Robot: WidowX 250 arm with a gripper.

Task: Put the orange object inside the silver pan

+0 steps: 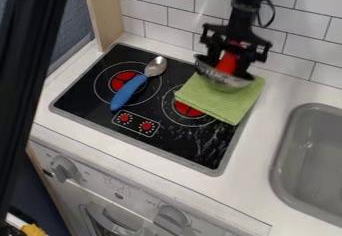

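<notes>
A: Obs.: orange obj. is leaning slightly, low end showing within silver pan's rim; can't tell if it's touching bottom. Pan's sitting on green cloth, far right of stove.

B: Hand state?

A: Hanging over pan, at obj.'s upper part. Can't tell if it's clamping or apart.

B: Handling est.?

A: Prob. light, stiff, smooth; I'm expecting slip, not breakage. Rec. upper-end hold, mod. squeeze, approx. centred.

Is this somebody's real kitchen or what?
More likely a play or mock-up kitchen: the stovetop has printed-looking red burners and knobs, beside a grey sink and white tiled wall.
</notes>
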